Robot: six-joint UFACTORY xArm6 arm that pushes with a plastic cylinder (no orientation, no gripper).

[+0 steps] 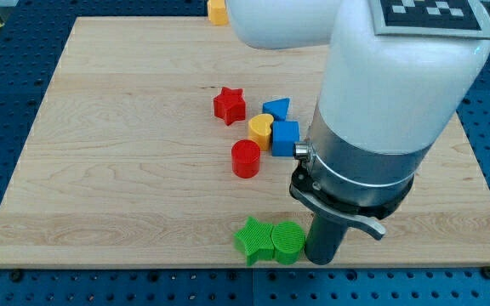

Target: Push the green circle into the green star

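Tip point(322, 259) touches circle point(287, 241) right side; circle abuts star point(253, 240), lower centre, near counter point(100, 170) bottom edge. No fingers fitted.

- My large white arm housing point(398, 76) fills the view's upper right, with a black-and-white marker panel point(432, 13) at its top.
- Below it sits a grey metal collar point(360, 174), then a black clamp ring point(340, 208).
- The straight dark rod point(324, 238) hangs upright from the clamp.
- My tip point(320, 259) rests on the bench near the view's bottom edge.
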